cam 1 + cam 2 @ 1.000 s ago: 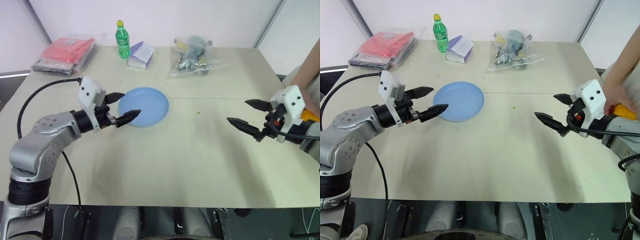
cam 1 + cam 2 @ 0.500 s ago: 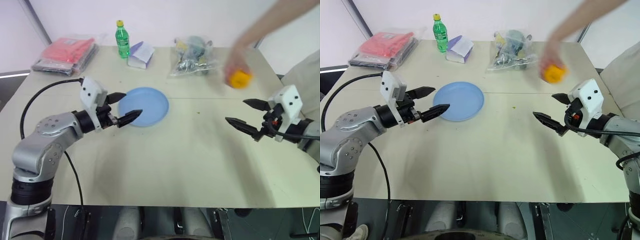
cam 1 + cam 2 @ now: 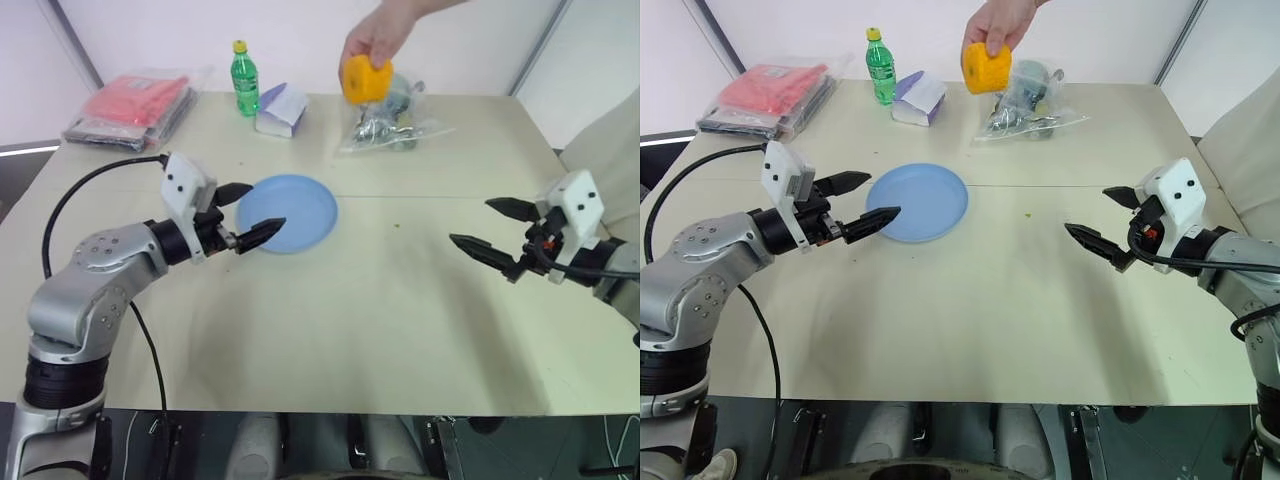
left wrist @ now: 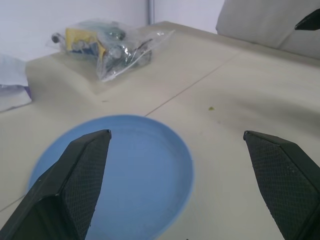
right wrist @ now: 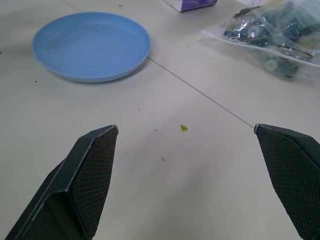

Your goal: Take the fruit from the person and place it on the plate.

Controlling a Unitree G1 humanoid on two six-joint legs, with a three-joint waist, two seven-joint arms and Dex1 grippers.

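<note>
A: Which step are we in?

B: The handover, not yet begun. The person's hand [image 3: 378, 30] holds the fruit [image 3: 365, 79] in the air at roughly 12 o'clock over the tabletop [image 3: 380, 320], above the clear bag [image 3: 388, 118] of oddments. Neither gripper touches it.

A: State of our jaws?

B: Both sets stand wide open and empty. The left gripper [image 3: 247, 214] hovers at about 9 o'clock, with one finger over the near rim of the plate [image 3: 300, 205]. The right gripper [image 3: 496, 232] hovers at about 3 o'clock, over bare tabletop, well apart from the fruit.

A: What does the next move call for?

B: We judge that one arm must rise toward 12 o'clock and bring its open jaws around the fruit while the hand holds it. The left gripper appears the nearer. Close only when the fruit sits between the fingers; its rounded body may slip. Then we carry it to the plate, which lies empty just left of the tabletop's centre.
</note>
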